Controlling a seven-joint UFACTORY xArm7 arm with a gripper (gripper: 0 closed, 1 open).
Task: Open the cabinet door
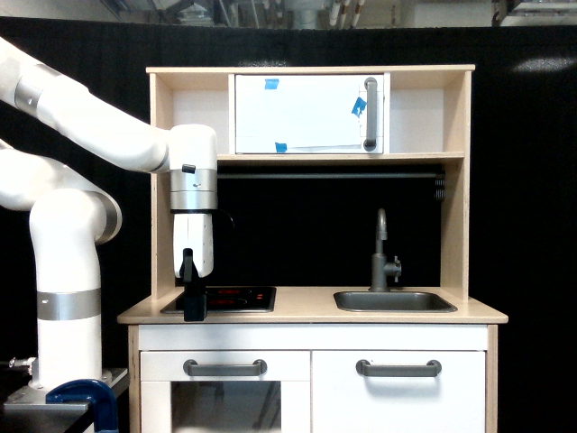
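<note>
progress looks to be at the very start: the cabinet door (pixel 401 397), the plain white panel at the lower part of the toy kitchen on the exterior view's right, sits flush with its frame and appears fully closed. its grey bar handle (pixel 398 368) runs horizontally near the panel's upper edge, so the handle's long axis lies left to right across the view, and the panel faces the camera squarely. the tool (pixel 193 302) hangs pointing downward over the worktop (pixel 306 311) at the exterior view's left end, over the left part of the stovetop (pixel 230 298), well apart from the handle and above it. whether its dark fingers are spread or pressed together i cannot tell from this angle; nothing seems to be grasped. judging from this, the whole job remains: travelling across and down to the handle, taking hold, and pulling the panel outward. which edge is hinged cannot be told here.
</note>
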